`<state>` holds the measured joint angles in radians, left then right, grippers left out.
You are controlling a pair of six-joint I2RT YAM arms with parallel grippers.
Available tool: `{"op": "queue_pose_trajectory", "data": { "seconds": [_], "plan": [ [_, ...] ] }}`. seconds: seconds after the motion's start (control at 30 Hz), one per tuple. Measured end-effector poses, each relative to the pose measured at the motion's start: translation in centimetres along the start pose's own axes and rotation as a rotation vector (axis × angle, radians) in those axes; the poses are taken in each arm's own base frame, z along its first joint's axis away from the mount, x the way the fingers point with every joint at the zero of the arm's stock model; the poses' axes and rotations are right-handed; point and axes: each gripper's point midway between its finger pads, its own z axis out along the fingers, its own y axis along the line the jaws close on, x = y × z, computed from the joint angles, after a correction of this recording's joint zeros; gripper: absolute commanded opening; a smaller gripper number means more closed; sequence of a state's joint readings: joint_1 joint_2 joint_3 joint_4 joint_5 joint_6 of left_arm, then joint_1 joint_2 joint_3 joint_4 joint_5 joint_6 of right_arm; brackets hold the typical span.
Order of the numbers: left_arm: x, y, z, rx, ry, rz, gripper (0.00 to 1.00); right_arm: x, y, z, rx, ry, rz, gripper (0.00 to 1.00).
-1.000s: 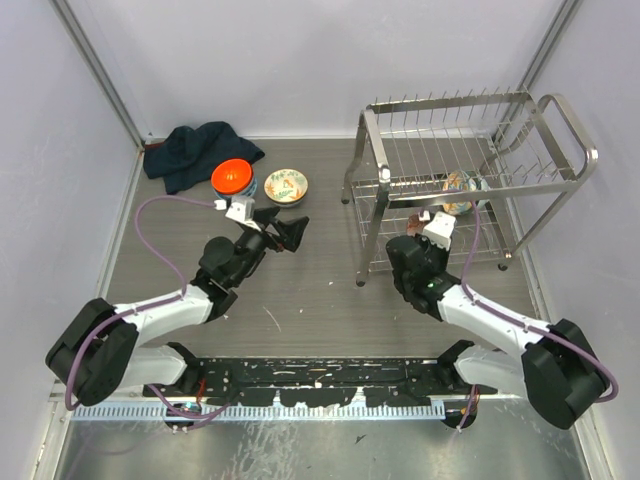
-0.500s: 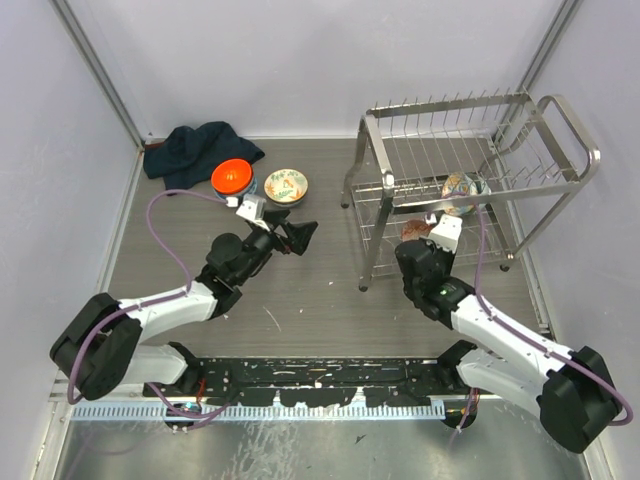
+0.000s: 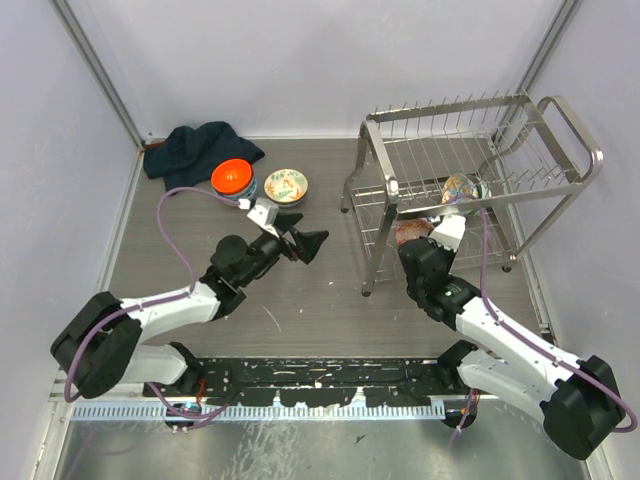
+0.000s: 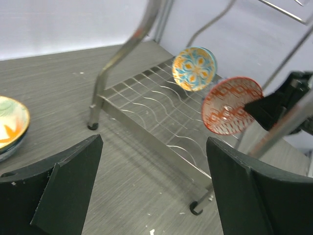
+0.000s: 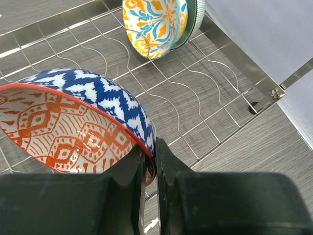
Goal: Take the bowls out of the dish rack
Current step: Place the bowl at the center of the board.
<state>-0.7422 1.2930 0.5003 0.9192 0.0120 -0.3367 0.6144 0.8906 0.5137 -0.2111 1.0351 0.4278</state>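
The blue-and-red patterned bowl (image 5: 73, 132), pinched at its rim by the right tool (image 5: 150, 161), has been drawn forward on the lower tier of the dish rack (image 3: 445, 106). The left tool (image 4: 154, 147), spread wide and empty, has been swung nearer the rack.

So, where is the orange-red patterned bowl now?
Right wrist view: the orange-red bowl is held by its rim in the right tool, over the lower shelf of the dish rack, near the yellow floral bowl.

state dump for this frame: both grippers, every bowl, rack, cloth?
left gripper: open, empty
right gripper: shut on red-patterned bowl's rim
red-patterned bowl, blue zigzag outside: tilted, gripped
orange-and-blue floral bowl: on edge, lower tier
bright orange bowl: upright on table
pale floral bowl: upright on table
silver wire dish rack: holds two bowls
dark cloth: crumpled
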Motion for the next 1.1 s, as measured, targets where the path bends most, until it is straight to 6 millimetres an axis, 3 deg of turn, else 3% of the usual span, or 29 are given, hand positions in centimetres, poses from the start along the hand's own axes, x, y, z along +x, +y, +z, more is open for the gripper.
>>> {"op": "queue_pose_trajectory", "data": {
  "seconds": [0.47,0.6,0.83,1.1],
  "plan": [
    [5.2,-8.8,-0.7,0.419,0.115,0.144,0.98,-0.4,1.2,-0.2,-0.053,0.017,0.034,0.00],
    [6.5,-9.9,-0.4,0.468,0.140,0.176,0.98,-0.7,1.5,-0.4,-0.070,0.019,0.043,0.00],
    [7.1,-11.3,1.8,0.505,0.141,0.212,0.98,-0.6,1.7,-0.6,-0.100,0.034,0.042,0.00],
    [8.9,-11.9,3.4,0.513,0.172,0.222,0.98,-0.3,1.8,-1.1,-0.136,0.056,0.034,0.00]
  ]
}}
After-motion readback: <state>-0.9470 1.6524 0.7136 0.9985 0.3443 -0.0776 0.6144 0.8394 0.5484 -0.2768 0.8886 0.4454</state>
